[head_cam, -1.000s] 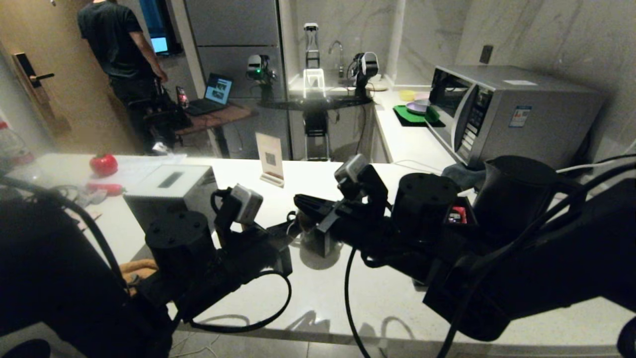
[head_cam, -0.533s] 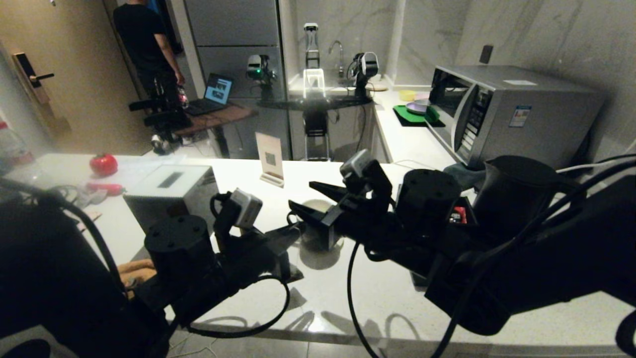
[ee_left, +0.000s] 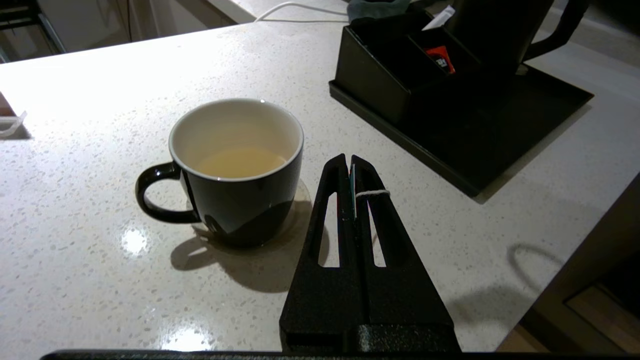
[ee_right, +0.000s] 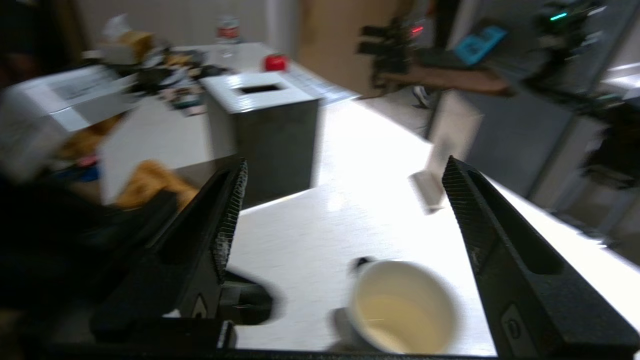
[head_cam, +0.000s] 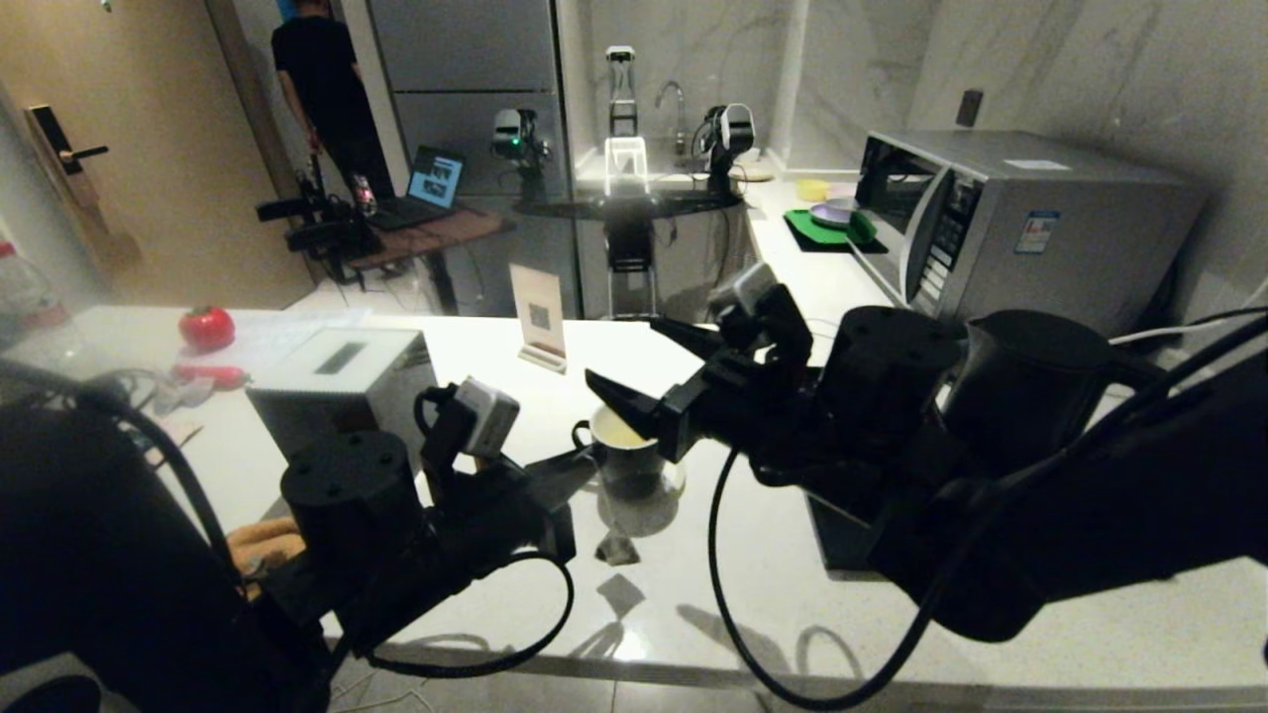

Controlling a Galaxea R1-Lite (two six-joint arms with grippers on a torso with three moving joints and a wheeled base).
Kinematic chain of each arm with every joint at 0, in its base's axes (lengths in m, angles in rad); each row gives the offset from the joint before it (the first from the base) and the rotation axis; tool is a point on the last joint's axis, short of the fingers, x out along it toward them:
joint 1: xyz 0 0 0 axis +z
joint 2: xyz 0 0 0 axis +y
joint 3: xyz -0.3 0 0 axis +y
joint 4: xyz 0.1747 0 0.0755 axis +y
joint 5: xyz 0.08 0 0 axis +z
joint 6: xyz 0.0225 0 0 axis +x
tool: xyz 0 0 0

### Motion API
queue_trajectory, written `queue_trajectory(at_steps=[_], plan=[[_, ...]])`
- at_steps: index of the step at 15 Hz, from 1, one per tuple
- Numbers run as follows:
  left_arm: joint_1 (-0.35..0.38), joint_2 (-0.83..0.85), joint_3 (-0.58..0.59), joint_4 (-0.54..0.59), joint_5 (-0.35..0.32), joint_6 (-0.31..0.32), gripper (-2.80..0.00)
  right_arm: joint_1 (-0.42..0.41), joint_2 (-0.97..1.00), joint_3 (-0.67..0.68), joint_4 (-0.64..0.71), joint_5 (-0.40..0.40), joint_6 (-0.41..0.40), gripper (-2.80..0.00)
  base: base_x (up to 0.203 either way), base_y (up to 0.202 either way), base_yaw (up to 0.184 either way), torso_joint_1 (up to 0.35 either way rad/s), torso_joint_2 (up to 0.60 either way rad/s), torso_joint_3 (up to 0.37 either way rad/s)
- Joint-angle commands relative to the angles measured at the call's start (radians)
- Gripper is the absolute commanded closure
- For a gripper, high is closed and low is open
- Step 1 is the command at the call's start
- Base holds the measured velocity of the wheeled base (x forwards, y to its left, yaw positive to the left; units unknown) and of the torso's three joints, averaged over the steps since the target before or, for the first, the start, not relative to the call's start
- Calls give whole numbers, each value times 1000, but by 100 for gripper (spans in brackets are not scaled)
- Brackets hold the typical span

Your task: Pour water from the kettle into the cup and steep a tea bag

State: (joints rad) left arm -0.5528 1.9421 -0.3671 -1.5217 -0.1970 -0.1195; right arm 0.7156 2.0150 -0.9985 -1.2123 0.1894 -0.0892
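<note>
The cup (ee_left: pixel 235 170) stands on the counter (ee_left: pixel 100 75), water (ee_left: pixel 240 162) inside. Just beside it, the left claw (ee_left: pixel 350 165) is clamped on the tea bag string (ee_left: pixel 372 193); the bag (head_cam: pixel 616 548) hangs below. Above the cup, the right claw (head_cam: pixel 649 376) gapes apart, holding nothing.

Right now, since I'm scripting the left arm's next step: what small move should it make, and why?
Probably shift the left gripper over the cup, then lower it. It is shut on the string of the tea bag, which hangs outside the cup. The cup already holds water, and the right gripper stands open above it, holding nothing.
</note>
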Motion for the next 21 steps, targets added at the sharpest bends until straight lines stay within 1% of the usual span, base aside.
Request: queue_trajectory(at_steps=[1, 3, 4, 7, 10, 11, 14, 16, 18, 21], plan=[[-1, -3, 7, -48, -1, 0, 0, -46, -33, 3, -6, -3, -25, -280, 0, 0, 0, 0, 0, 0], [-1, -3, 13, -48, -1, 0, 0, -90, -69, 12, -6, -11, -52, -280, 0, 0, 0, 0, 0, 0], [0, -3, 11, -48, -1, 0, 0, -106, -84, 12, -5, -28, -62, -280, 0, 0, 0, 0, 0, 0], [-1, -3, 13, -48, 1, 0, 0, -136, -132, 39, 4, -102, -77, -280, 0, 0, 0, 0, 0, 0], [1, -2, 16, -48, 2, 0, 0, -216, -189, 106, 3, -111, -79, -280, 0, 0, 0, 0, 0, 0], [1, -2, 19, -48, 2, 0, 0, -241, -206, 127, 1, -111, -78, 0, 0, 0, 0, 0, 0, 0], [1, -3, 19, -48, 2, 0, 0, -302, -263, 165, -1, -110, -74, 0, 0, 0, 0, 0, 0, 0], [1, -12, 17, -48, 2, 0, 0, -363, -308, 194, -2, -112, -75, 0, 0, 0, 0, 0, 0, 0], [1, -23, 19, -48, 4, 0, 0, -450, -363, 235, -3, -113, -76, 0, 0, 0, 0, 0, 0, 0], [0, -36, 19, -48, 16, 0, 0, -608, -452, 329, -2, -115, -78, 0, 0, 0, 0, 0, 0, 0]])
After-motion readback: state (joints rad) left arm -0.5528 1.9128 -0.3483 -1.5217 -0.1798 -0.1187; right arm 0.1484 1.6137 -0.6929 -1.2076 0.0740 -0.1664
